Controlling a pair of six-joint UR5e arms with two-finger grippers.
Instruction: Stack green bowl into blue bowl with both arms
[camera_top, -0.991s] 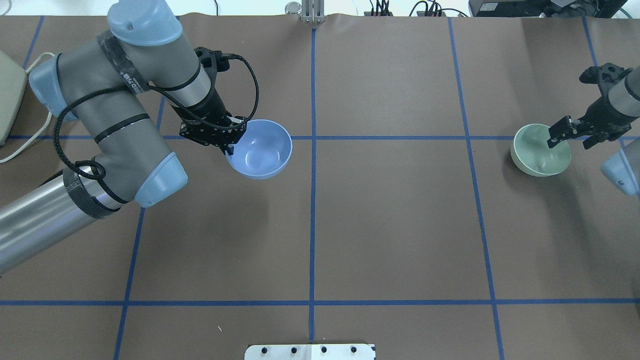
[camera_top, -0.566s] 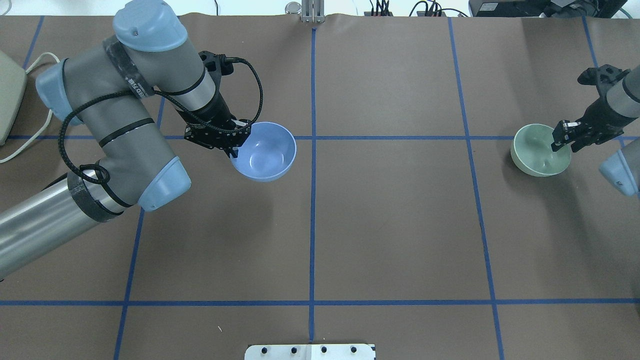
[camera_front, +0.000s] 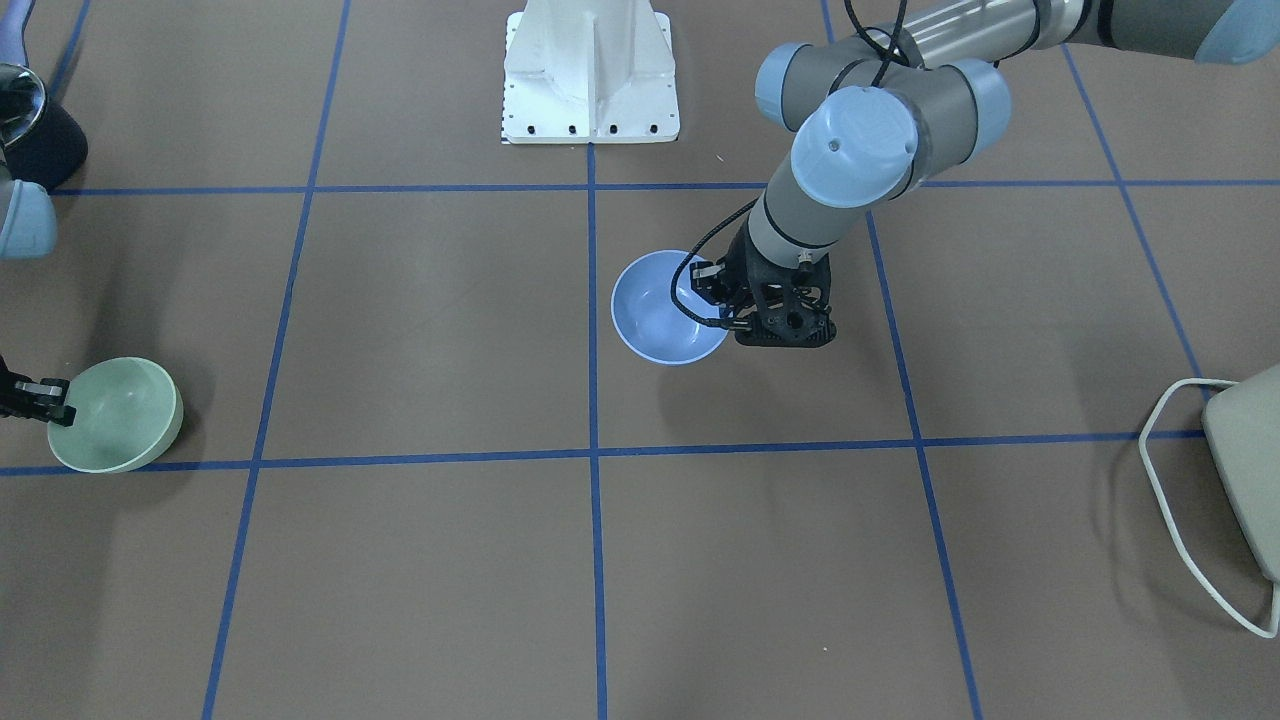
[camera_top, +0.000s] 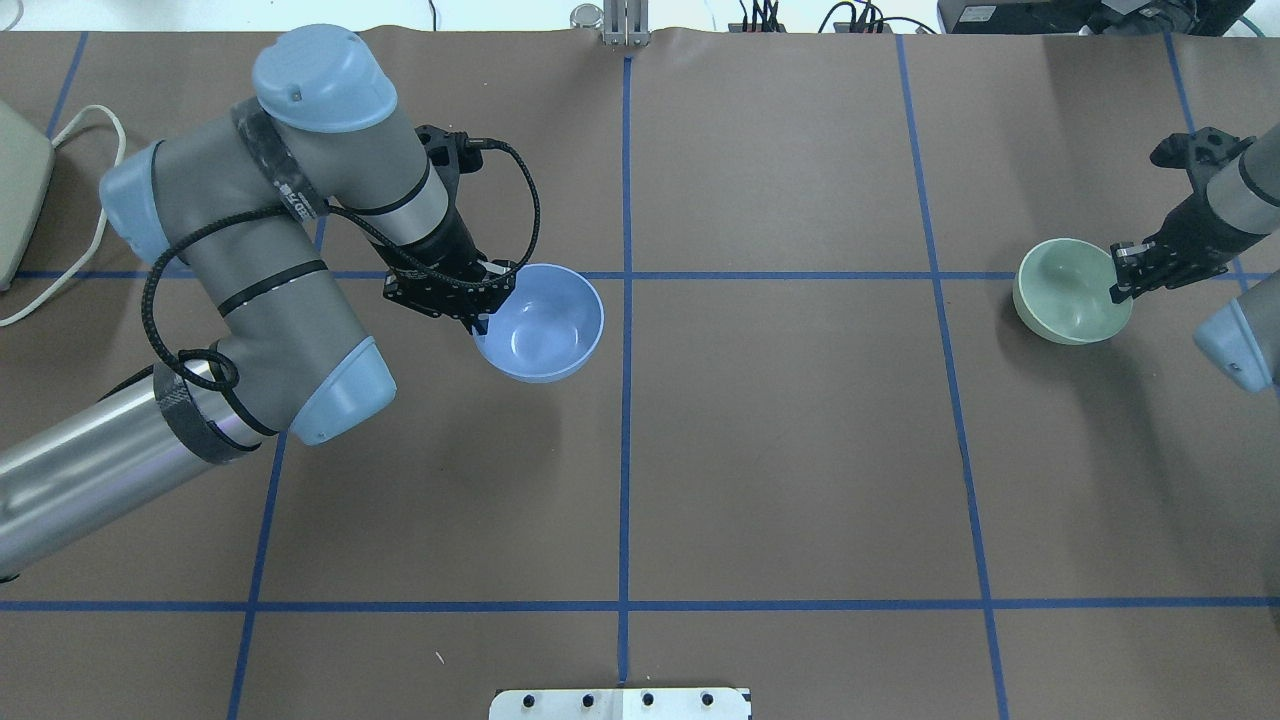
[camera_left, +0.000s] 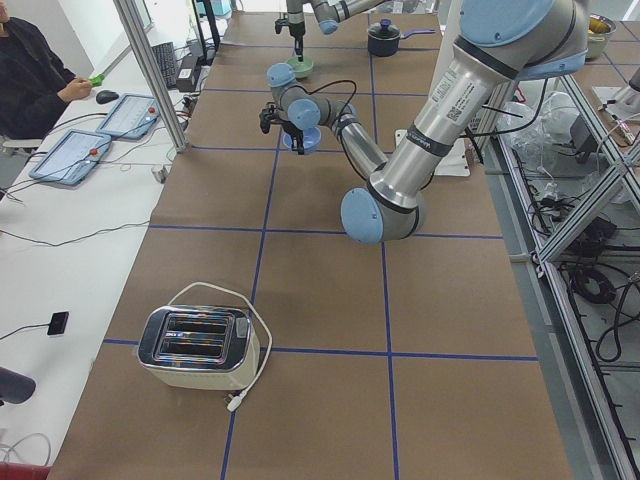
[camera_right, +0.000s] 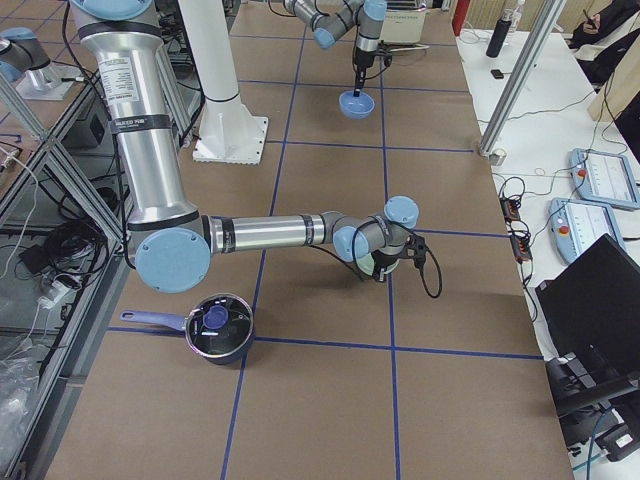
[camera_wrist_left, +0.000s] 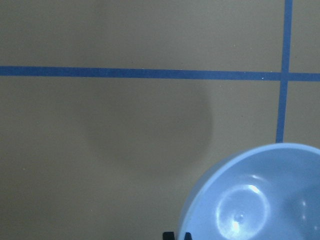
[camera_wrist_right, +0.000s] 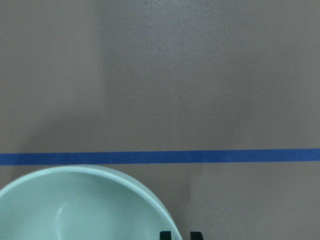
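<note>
The blue bowl (camera_top: 545, 325) hangs above the table left of centre, held by its left rim in my shut left gripper (camera_top: 484, 312). Its shadow lies apart on the mat in the left wrist view, where the blue bowl (camera_wrist_left: 260, 200) fills the lower right. It also shows in the front view (camera_front: 660, 312) beside the left gripper (camera_front: 722, 310). The green bowl (camera_top: 1068, 292) is at the far right, tilted, low over the table. My right gripper (camera_top: 1120, 284) is shut on its right rim. The green bowl also shows in the front view (camera_front: 115, 415) and the right wrist view (camera_wrist_right: 75, 210).
A cream toaster (camera_left: 195, 345) with a cable stands at the table's left end. A dark pot (camera_right: 220, 328) sits near the right arm's base. The white pedestal (camera_front: 590, 70) stands at the robot's side. Blue tape lines cross the brown mat.
My left arm has carried the blue bowl to the right, toward the centre line. My right gripper, open a second ago, has shut on the green bowl's rim and shifted it slightly left.
</note>
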